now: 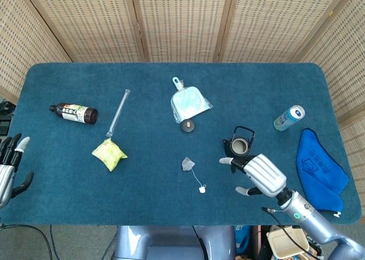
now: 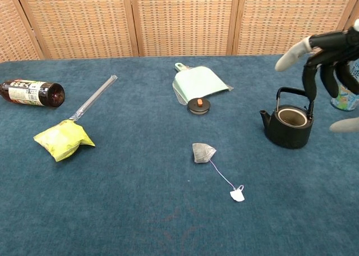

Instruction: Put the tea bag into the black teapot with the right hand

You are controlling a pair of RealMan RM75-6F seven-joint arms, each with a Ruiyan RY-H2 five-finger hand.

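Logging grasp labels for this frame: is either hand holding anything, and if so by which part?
Nothing is held. The right hand hangs open near the black teapot; the tea bag lies untouched; the left hand is empty.

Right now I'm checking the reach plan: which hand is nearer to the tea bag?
The right hand. It hovers, fingers spread, just right of the tea bag, in front of the black teapot. The left hand is off the table's far left edge, holding nothing.
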